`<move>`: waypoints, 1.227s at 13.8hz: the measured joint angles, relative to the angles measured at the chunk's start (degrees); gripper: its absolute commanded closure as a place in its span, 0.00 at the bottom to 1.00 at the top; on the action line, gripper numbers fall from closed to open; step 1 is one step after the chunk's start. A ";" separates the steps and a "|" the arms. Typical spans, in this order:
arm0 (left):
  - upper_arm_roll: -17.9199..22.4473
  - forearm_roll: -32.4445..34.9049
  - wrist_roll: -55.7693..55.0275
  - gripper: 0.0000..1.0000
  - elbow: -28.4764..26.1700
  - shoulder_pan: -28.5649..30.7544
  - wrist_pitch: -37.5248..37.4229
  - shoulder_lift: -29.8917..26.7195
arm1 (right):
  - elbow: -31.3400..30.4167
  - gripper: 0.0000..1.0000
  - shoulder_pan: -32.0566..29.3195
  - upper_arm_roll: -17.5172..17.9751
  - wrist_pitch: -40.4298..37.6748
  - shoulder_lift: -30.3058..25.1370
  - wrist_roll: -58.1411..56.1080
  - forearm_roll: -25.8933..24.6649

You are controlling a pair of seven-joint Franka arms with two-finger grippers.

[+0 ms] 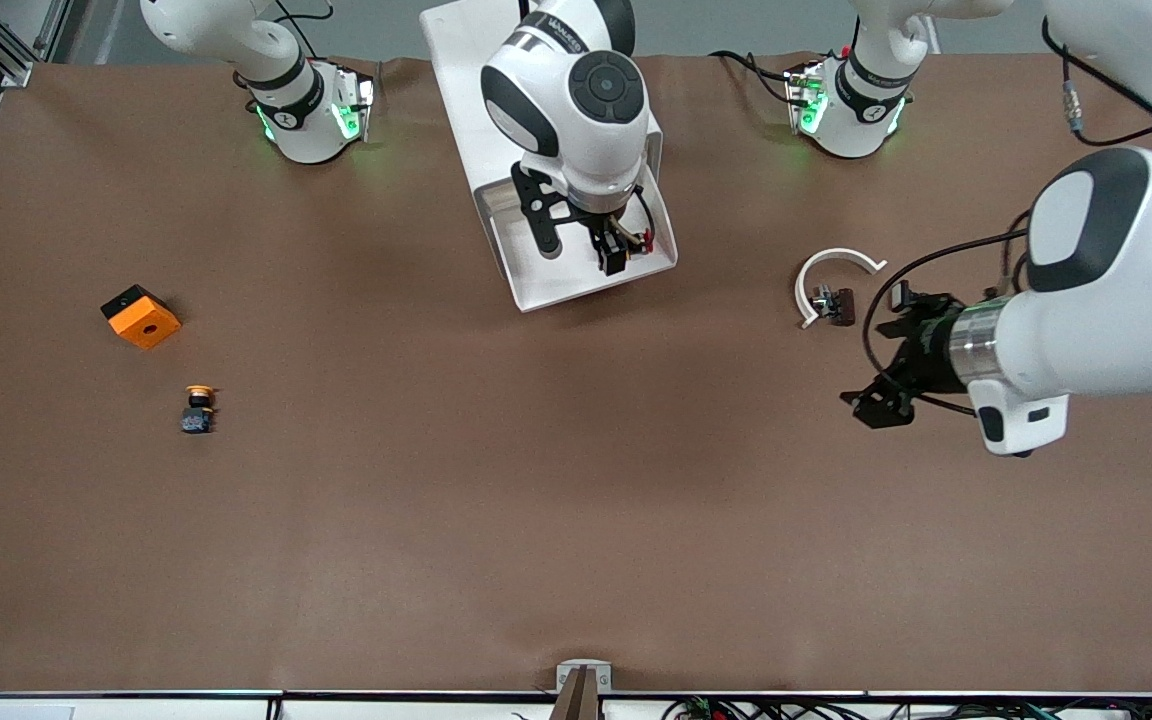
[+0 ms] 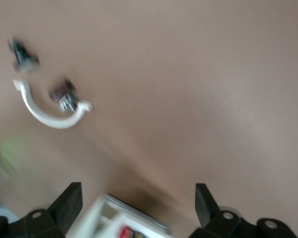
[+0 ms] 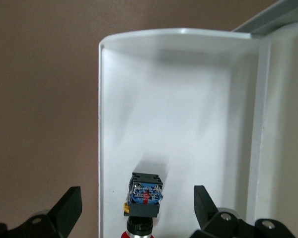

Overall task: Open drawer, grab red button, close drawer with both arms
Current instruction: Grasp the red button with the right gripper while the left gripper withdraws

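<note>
The white drawer (image 1: 586, 285) stands pulled open near the robots' bases. The red-capped button (image 1: 642, 240) lies inside it. In the right wrist view the button (image 3: 145, 196) lies on the drawer floor near a side wall (image 3: 103, 124), body up in the picture and red cap at the frame edge. My right gripper (image 1: 616, 255) is open and hangs over the drawer, its fingers either side of the button (image 3: 137, 210) and not touching it. My left gripper (image 1: 891, 355) is open and empty over bare table toward the left arm's end; in its own view (image 2: 138, 206) a drawer corner (image 2: 114, 218) shows blurred.
A white curved piece (image 1: 836, 265) with a small dark part (image 1: 833, 305) lies beside the left gripper; it also shows in the left wrist view (image 2: 49, 111). An orange cube (image 1: 141, 316) and a yellow-capped button (image 1: 199, 408) lie toward the right arm's end.
</note>
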 measured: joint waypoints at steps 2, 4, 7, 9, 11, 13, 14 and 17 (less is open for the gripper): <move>0.11 1.39 11.75 0.00 -0.27 2.97 -1.54 -2.48 | 0.05 0.00 0.55 -0.01 1.17 1.62 0.46 0.00; 0.18 3.11 22.58 0.00 -1.09 6.17 -2.12 -4.78 | 0.09 0.00 1.19 -0.01 2.78 3.16 1.32 0.00; 0.10 9.43 34.42 0.00 -4.47 7.11 -1.10 -8.67 | 0.13 0.00 1.78 -0.01 4.44 4.61 1.80 0.00; -0.02 10.72 40.34 0.00 -9.60 7.25 3.59 -12.54 | 0.17 0.13 2.08 -0.01 5.20 5.12 1.81 0.00; 0.00 10.89 46.24 0.00 -18.13 8.47 11.44 -17.80 | 0.18 0.42 2.37 -0.01 5.46 5.38 1.78 0.00; 0.01 10.89 48.65 0.00 -26.28 9.29 16.34 -22.88 | 0.19 0.86 2.50 -0.01 6.26 5.40 1.73 0.00; 0.00 10.89 49.03 0.00 -28.79 9.33 16.94 -24.72 | 0.22 1.00 2.53 -0.01 6.71 5.40 1.64 0.00; -0.28 10.89 49.27 0.00 -31.47 9.23 15.94 -27.64 | 0.31 1.00 2.91 0.01 7.19 5.40 0.74 0.00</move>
